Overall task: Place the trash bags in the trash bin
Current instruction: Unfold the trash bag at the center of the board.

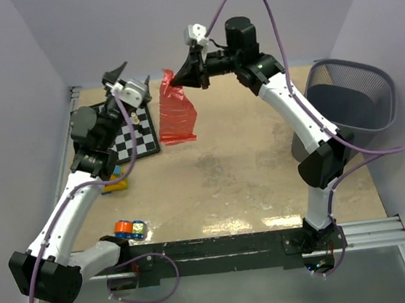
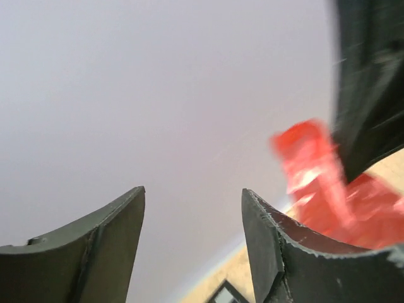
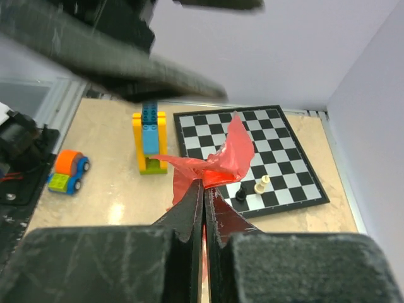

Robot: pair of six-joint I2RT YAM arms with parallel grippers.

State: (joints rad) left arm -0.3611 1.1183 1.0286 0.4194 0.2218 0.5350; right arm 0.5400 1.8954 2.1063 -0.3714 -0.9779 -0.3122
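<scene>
My right gripper [image 1: 180, 79] is shut on the top edge of the red-orange trash bag [image 1: 176, 114] and holds it in the air over the back middle of the table, so the bag hangs limp. In the right wrist view the bag [image 3: 221, 161] bunches at the closed fingertips of that gripper [image 3: 206, 183]. My left gripper [image 1: 135, 73] is open and empty, raised just left of the bag. In the left wrist view that gripper [image 2: 192, 192] faces the wall, with the bag [image 2: 328, 189] at the right. The dark wire-mesh trash bin [image 1: 349, 98] stands upright at the far right.
A chessboard [image 1: 138, 133] with two pieces [image 3: 251, 187] lies at the back left, to the left of the bag. A yellow and blue block tower [image 3: 149, 140] stands beside it. A toy car [image 1: 129, 229] sits near the front left edge. Walls close in on both sides.
</scene>
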